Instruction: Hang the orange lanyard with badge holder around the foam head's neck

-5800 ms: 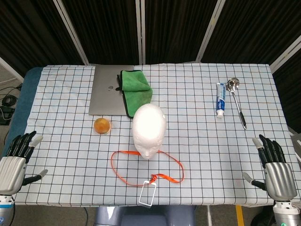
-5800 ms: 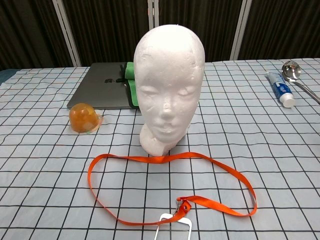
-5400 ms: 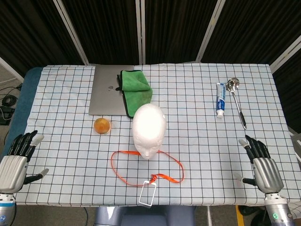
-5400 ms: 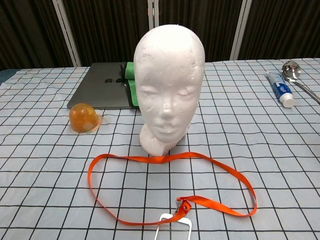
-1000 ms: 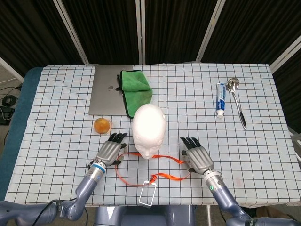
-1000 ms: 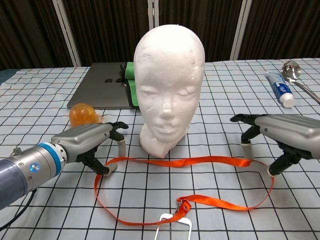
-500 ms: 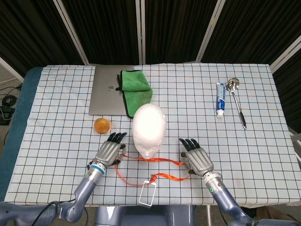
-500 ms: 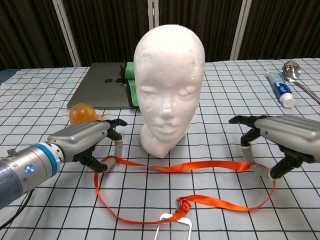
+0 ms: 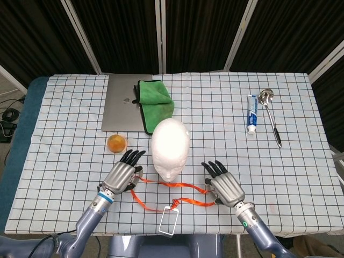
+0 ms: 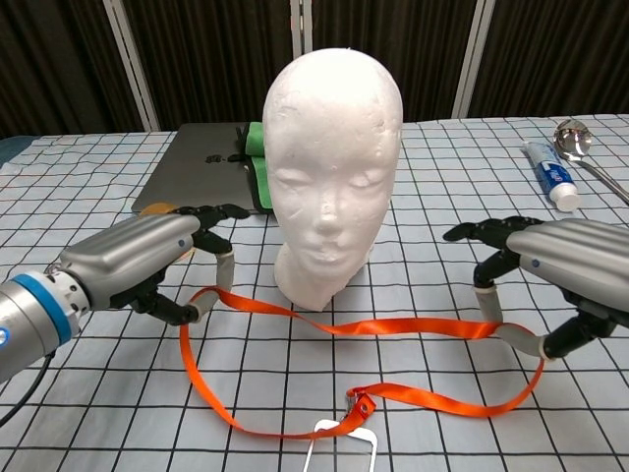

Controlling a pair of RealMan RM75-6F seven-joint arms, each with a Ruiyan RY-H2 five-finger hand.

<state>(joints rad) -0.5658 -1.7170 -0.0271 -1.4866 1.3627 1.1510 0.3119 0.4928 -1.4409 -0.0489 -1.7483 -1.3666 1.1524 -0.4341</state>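
Note:
The white foam head (image 9: 170, 149) (image 10: 332, 162) stands upright mid-table, facing me. The orange lanyard (image 9: 173, 186) (image 10: 413, 327) is spread in front of its neck, with the strap's upper run raised off the cloth between my two hands. My left hand (image 9: 122, 174) (image 10: 138, 258) holds the strap's left bend between thumb and fingers, left of the neck. My right hand (image 9: 224, 187) (image 10: 562, 258) holds the right bend the same way. The clear badge holder (image 9: 168, 220) (image 10: 340, 444) lies on the table at the near edge, still clipped to the strap.
A grey laptop (image 9: 120, 107) (image 10: 201, 177) with a green cloth (image 9: 155, 102) (image 10: 257, 147) lies behind the head. An orange object in a clear cup (image 9: 116, 143) stands beside my left hand. Toothpaste (image 9: 251, 120) (image 10: 550, 177) and a spoon (image 9: 270, 118) (image 10: 582, 147) lie at far right.
Both hands have come down and in and taken hold of the strap. The loop's upper run now hangs slack between them; the badge holder has stayed put.

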